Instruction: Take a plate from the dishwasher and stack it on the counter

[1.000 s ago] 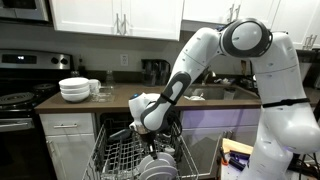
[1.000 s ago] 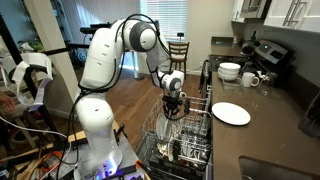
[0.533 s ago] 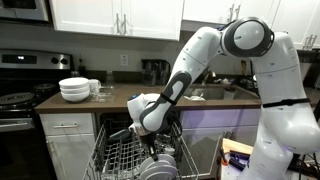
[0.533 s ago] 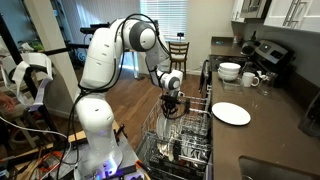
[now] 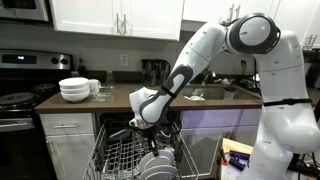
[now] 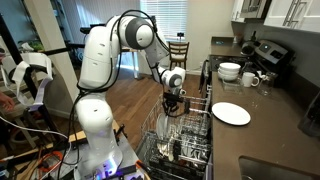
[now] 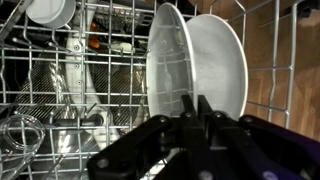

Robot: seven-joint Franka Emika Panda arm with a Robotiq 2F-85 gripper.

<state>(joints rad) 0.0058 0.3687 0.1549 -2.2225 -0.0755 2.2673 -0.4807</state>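
Right up close in the wrist view, the gripper is pinched tight on the near rim of the plate, which stands on edge in the dishwasher rack. Stiff, glazed, slick and breakable, I'd say, so that rim is the only hold. Lift it straight, clear of the wires. Beyond, the counter carries a second plate to stack onto.

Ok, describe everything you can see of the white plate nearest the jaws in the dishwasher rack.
The plate is plain white, round and shallow, with a glossy ceramic look. It stands upright on edge in the grey wire rack, close beside a second white plate. The gripper's jaws are shut on its rim.
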